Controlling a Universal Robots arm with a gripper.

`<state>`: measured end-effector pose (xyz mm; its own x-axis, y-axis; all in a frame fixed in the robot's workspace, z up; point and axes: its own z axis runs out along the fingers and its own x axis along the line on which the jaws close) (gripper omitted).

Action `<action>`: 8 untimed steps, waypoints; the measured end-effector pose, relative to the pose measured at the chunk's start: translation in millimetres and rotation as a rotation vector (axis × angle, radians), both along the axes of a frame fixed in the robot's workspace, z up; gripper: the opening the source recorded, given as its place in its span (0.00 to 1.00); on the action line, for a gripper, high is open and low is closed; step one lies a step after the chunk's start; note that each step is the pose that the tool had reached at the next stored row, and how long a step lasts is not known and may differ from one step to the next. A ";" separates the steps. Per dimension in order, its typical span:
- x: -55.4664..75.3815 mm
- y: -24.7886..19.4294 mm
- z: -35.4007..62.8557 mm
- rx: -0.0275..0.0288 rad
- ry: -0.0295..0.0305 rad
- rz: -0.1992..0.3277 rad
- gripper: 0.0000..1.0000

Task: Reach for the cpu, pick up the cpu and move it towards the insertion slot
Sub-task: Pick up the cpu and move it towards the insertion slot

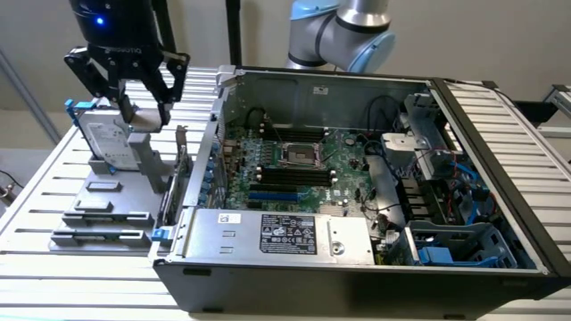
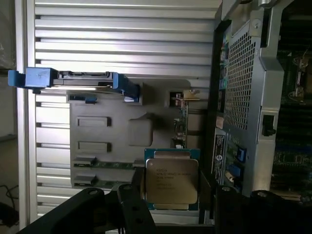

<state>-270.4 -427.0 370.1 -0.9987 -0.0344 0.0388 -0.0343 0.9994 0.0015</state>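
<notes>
We see the slatted metal table (image 1: 45,194) carrying the open computer case (image 1: 357,284), our landmark for everything else. Outside the case, against its wall on the exterior view's left, lies a grey parts holder (image 1: 107,200). At the holder's far end a silver hard drive (image 1: 103,137) with blue clips stands on edge. Over that same holder, well outside the case, hangs the gripper (image 1: 147,110), its dark fingers (image 2: 136,200) drawn in narrow onto two opposite edges of the cpu (image 2: 171,180). The chip's metal top faces the wrist camera. Inside the case, near the middle of the green board, sits the insertion slot (image 1: 299,158), well apart from the gripped cpu.
</notes>
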 end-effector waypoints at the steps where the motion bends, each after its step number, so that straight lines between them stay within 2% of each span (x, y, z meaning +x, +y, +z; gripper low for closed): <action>1: 4.5 0.0 1.4 0.0001 0.0005 0.000 0.54; 5: 22.5 0.0 7.0 0.0004 0.0026 0.000 0.54; 8: 36.3 0.0 9.1 0.0031 0.0034 0.001 0.54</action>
<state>-234.1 -427.0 379.1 -0.9985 -0.0351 0.0421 -0.0350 0.9994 0.0047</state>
